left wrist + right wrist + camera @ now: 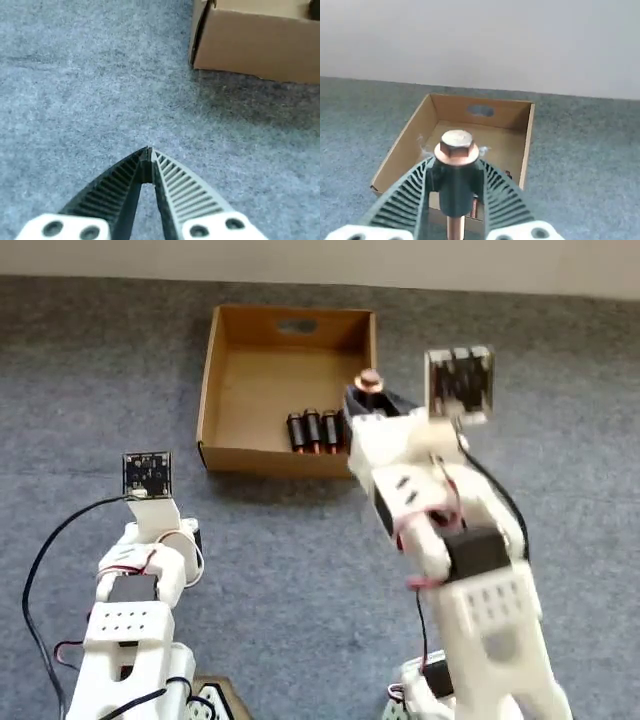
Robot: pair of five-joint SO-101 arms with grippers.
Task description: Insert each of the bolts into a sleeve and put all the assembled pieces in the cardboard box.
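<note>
Presently our right gripper (pixel 454 167), clamped on the sleeved bolt (pixel 456 150), hangs by the cardboard box (pixel 213 380) rim, upper centre; we risk dropping it outside. On our left gripper (pixel 148 155) the jaws are together.

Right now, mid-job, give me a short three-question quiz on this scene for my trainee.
1. True or false: the left claw is shut with nothing in it, over the grey carpet.
2. Multiple choice: the right claw grips A) a bare copper bolt, B) a copper hex-head bolt seated in a dark sleeve, C) nothing.
3. How many assembled pieces can you see lying inside the open brown cardboard box?
Key: 1 true; 2 B; 3 four, side by side along the box's near wall.
</note>
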